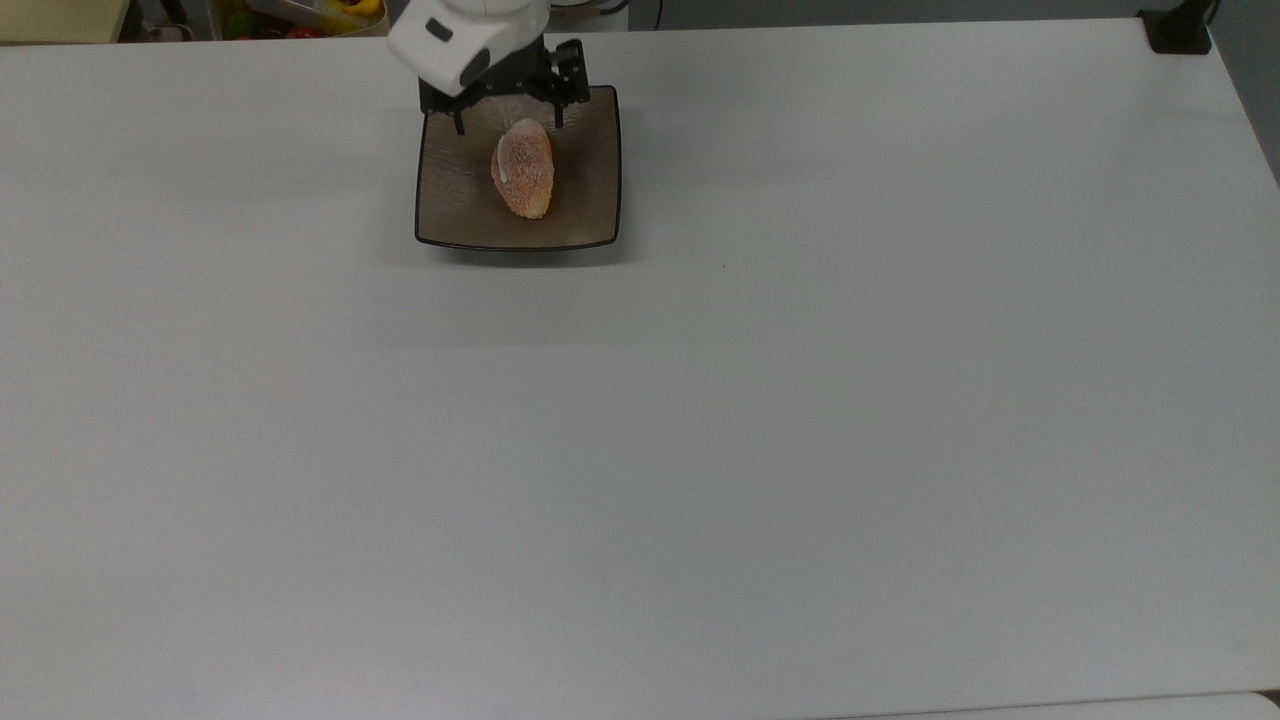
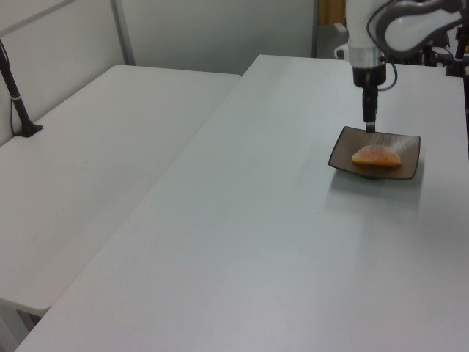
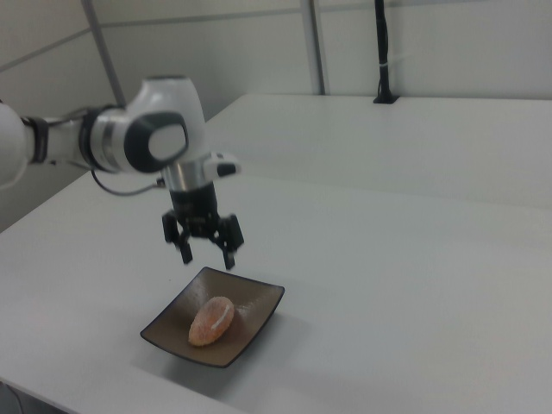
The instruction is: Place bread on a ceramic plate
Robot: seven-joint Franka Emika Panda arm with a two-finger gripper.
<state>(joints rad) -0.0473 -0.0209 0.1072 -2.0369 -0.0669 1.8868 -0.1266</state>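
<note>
The bread (image 1: 524,168), a small oval orange-tan bun with a speckled crust, lies flat near the middle of the square brown ceramic plate (image 1: 455,205). Nothing is touching it. My gripper (image 1: 508,122) hangs open above the plate's far edge, its two black fingers spread wide and empty. In the left view the gripper (image 2: 369,125) is lifted clear above the bread (image 2: 377,155) and the plate (image 2: 338,155). The right view shows the gripper (image 3: 208,257) a short way above the plate (image 3: 256,309), with the bread (image 3: 212,321) below and in front of it.
The plate sits near the far edge of a wide white table (image 1: 700,450). A bin of colourful items (image 1: 300,15) stands behind that edge. A black clamp post (image 1: 1180,28) is at the top view's far right corner. A second white table (image 2: 88,161) adjoins on the left view's left.
</note>
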